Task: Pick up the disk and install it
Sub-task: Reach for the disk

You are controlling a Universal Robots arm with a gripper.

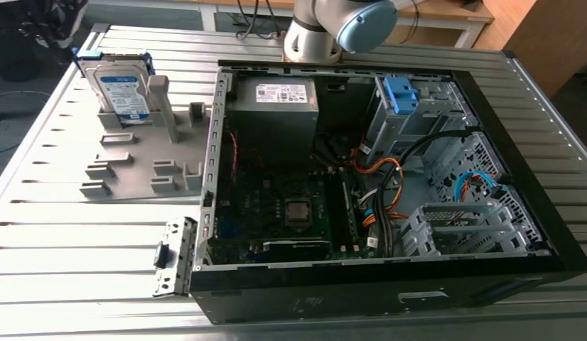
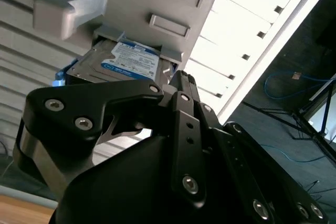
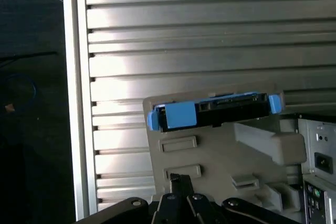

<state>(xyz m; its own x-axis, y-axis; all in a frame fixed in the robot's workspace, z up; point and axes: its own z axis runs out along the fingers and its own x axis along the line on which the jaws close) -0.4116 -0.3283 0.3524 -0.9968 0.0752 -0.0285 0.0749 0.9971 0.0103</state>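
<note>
The disk (image 1: 121, 89) stands upright on its edge in a slot of the grey holder (image 1: 132, 167), at the exterior view's far left. Its white-and-blue label (image 2: 131, 61) faces out, and blue rails (image 3: 176, 115) run along its edges. In both wrist views my gripper (image 3: 181, 181) hangs at a distance from the disk, pointing toward the holder. It is shut with nothing in it. The same black gripper (image 2: 178, 78) shows side-on with the disk beyond its tip.
An open black computer case (image 1: 389, 284) lies at the exterior view's right, with a motherboard, cables and a metal drive bay holding a fixed blue bracket (image 1: 400, 94). The grey power supply box (image 1: 274, 106) sits at the case's back. The slatted metal table (image 1: 75, 241) surrounds everything.
</note>
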